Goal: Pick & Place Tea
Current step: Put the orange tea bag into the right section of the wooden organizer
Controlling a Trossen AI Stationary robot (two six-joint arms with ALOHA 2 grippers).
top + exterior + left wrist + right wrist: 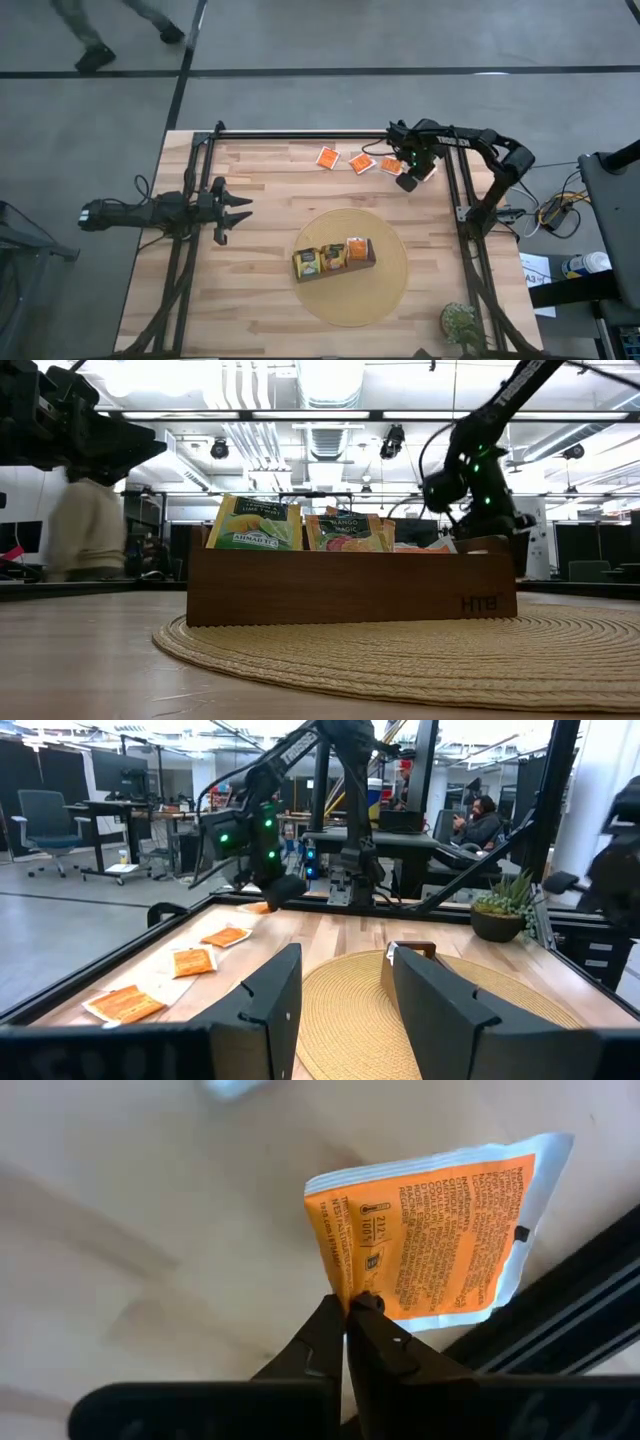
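Note:
Three bright orange tea sachets [360, 162] lie flat in a row on the wooden table near its far edge. A fourth orange sachet with white edges [430, 1230] is beside the table's right rail, and my right gripper [350, 1308] is shut on it. The brown wooden tray [333, 268] stands on a round woven mat [350, 300] and holds upright tea sachets [255, 525]. My left gripper [345, 1010] waits open at the table's left side, pointing level toward the mat. My right gripper pinches the orange sachet by its edge near one corner [340, 1285], only at the fingertips [372, 1308]. The fingers come from above, pointing steeply down. The sachet sticks out past the fingertips with its printed side facing the wrist camera; I cannot tell whether it still touches the table.
A black frame rail [450, 190] runs along the table's right side, close to the held sachet. A small potted plant [460, 322] stands at the near right corner. A person walks beyond the far edge [100, 40]. Bare wood lies between the mat and the far sachets.

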